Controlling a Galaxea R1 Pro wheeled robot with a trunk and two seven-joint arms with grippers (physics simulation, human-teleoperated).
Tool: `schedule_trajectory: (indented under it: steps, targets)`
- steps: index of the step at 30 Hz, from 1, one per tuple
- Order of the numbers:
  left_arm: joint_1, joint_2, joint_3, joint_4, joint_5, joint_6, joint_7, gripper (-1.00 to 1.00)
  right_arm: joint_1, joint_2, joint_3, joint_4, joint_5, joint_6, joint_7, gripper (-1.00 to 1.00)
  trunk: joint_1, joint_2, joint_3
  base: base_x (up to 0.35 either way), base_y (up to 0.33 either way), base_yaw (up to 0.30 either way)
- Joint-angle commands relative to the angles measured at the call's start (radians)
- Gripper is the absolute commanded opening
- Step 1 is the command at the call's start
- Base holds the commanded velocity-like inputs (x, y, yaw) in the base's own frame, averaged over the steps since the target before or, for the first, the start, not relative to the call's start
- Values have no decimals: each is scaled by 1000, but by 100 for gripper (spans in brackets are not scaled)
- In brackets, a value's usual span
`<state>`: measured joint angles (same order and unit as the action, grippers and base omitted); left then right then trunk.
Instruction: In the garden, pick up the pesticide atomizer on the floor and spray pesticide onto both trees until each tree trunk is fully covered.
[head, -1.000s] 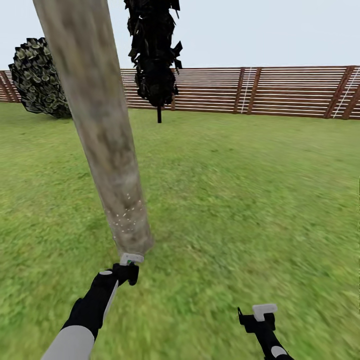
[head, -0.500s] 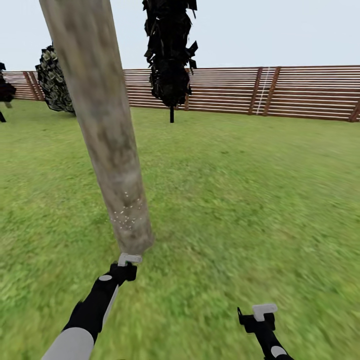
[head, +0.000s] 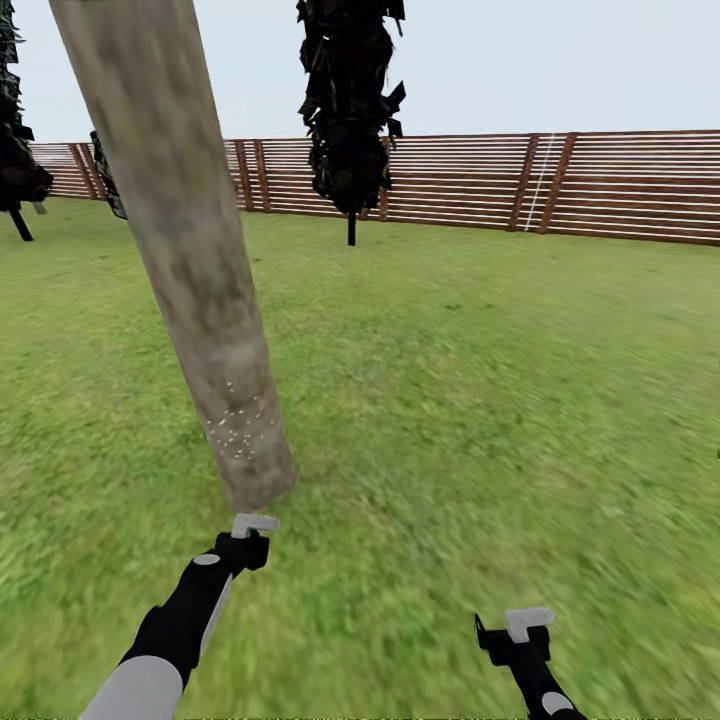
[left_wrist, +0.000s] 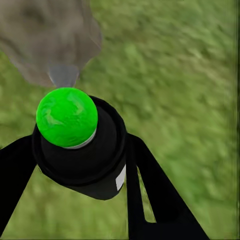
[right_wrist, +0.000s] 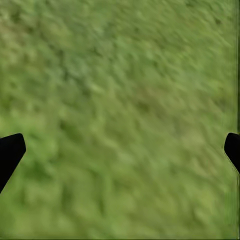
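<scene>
- The pesticide atomizer (left_wrist: 75, 145) is clamped between the left gripper (head: 250, 535) fingers, near the tree trunk (head: 190, 260).
- The right gripper (right_wrist: 120, 150) is held spread wide over the lawn (head: 500, 400).
- A slatted fence (head: 600, 185) is seen far behind.

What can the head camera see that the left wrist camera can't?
Head view alone: the wooden fence, a dark conifer, the sky, the tall height of the tree trunk with pale specks low on it, and the right tool, open over grass.

Left wrist view alone: the black atomizer with a bright green top, clamped in the left tool.

Both: the trunk's base, the green lawn, and the left tool close to the trunk.
</scene>
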<state>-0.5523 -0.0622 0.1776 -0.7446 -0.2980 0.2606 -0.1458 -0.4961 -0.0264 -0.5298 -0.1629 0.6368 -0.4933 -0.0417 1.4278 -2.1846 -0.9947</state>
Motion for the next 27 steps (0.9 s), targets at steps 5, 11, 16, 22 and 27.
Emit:
schedule_trajectory:
  steps: [5,11,16,22,27]
  targets:
    - [-2,-2,8,-2,-10,12,-11,-100,-1,0,-6,2,10,-4,-4,100,0,0,-1,-97,-274,62]
    - [-3,-2,9,-2,-10,14,-11,-100,-1,0,-6,2,10,-4,-5,100,0,0,-1,-18,-274,263]
    - [-3,-3,9,-2,-10,14,-10,-100,-1,0,-6,2,10,-4,-5,100,0,0,-1,50,-274,271]
    - [-3,-5,8,-2,-10,12,-9,-100,-1,0,-6,2,10,-4,-5,100,0,0,-1,114,-273,71]
    - [-3,-5,9,-2,-10,12,-9,-100,0,0,-6,2,10,-4,-4,100,0,0,-1,203,-223,3]
